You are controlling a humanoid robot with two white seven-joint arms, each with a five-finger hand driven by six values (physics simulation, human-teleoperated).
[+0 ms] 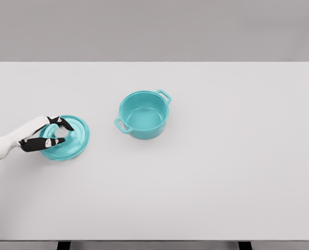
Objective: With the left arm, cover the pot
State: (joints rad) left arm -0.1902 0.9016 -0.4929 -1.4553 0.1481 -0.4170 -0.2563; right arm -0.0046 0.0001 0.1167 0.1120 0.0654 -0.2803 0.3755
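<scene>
A: On the white table (206,182), at about nine o'clock from the middle, lies the teal lid (71,140), flat on the surface. The left hand (46,135) comes in from the lower left edge and sits right over it.

B: Is it holding the thing?

A: The black fingers (39,144) are curled in narrow around the middle of the lid, where the knob would be, with one finger above it and one below. The knob itself is mostly hidden by the hand, so I cannot say for certain that the grip is closed on it. The fingers are touching or very nearly touching the lid's top.

B: And the pot?

A: The teal pot (143,114) stands upright near the table's centre, at about three o'clock from the lid and well apart from it. It is uncovered, and I can see down to its bare bottom. One handle points toward one o'clock, the other toward seven o'clock.

B: The lid is not lifted, then?

A: It looks to be resting on the table, its rim against the surface. From this head view only the white forearm, the hand, the lid and the pot show on the tabletop.
</scene>
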